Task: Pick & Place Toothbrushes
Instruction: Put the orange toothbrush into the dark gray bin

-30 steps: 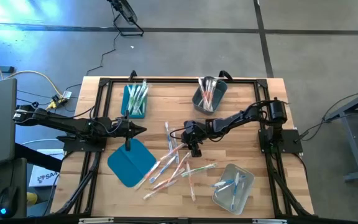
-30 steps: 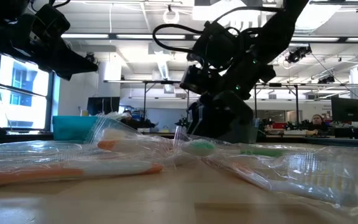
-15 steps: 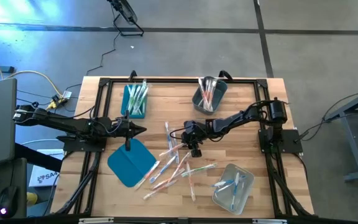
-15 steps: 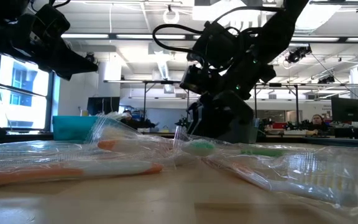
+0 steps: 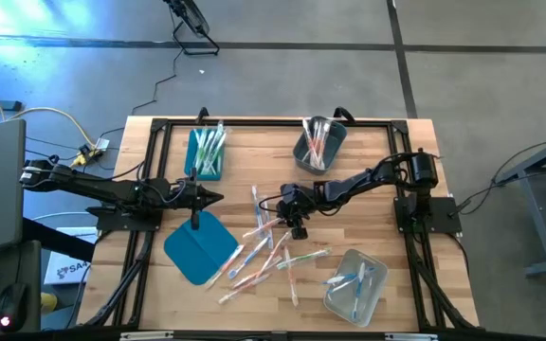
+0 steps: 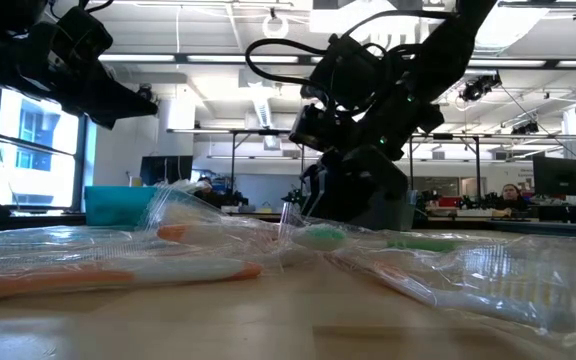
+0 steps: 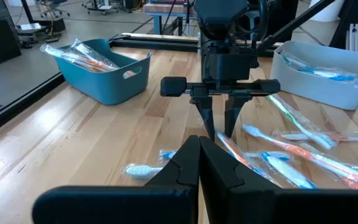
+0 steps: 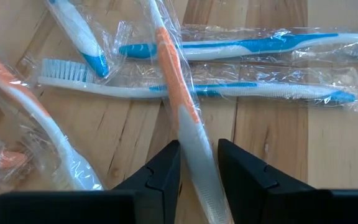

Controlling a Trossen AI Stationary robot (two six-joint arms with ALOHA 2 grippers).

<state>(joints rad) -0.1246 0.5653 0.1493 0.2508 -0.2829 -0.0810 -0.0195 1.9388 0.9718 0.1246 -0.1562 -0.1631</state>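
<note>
While left gripper (image 5: pixel 218 197) hangs shut near teal lid (image 5: pixel 199 248), right gripper (image 8: pixel 197 163) jaws close around wrapped orange toothbrush (image 8: pixel 180 118) amid toothbrushes (image 5: pixel 265 256)

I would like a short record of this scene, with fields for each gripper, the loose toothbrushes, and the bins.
right gripper: low over the pile at the table's middle, its fingers on either side of an orange toothbrush in a clear wrapper
left gripper: shut, holding nothing, waiting above the table's left side
loose toothbrushes: scattered on the table, blue, orange and green, wrapped
teal bin: far left, holds toothbrushes
grey bin: far middle, holds toothbrushes
clear bin: near right, holds toothbrushes
teal lid: flat on the table
</note>
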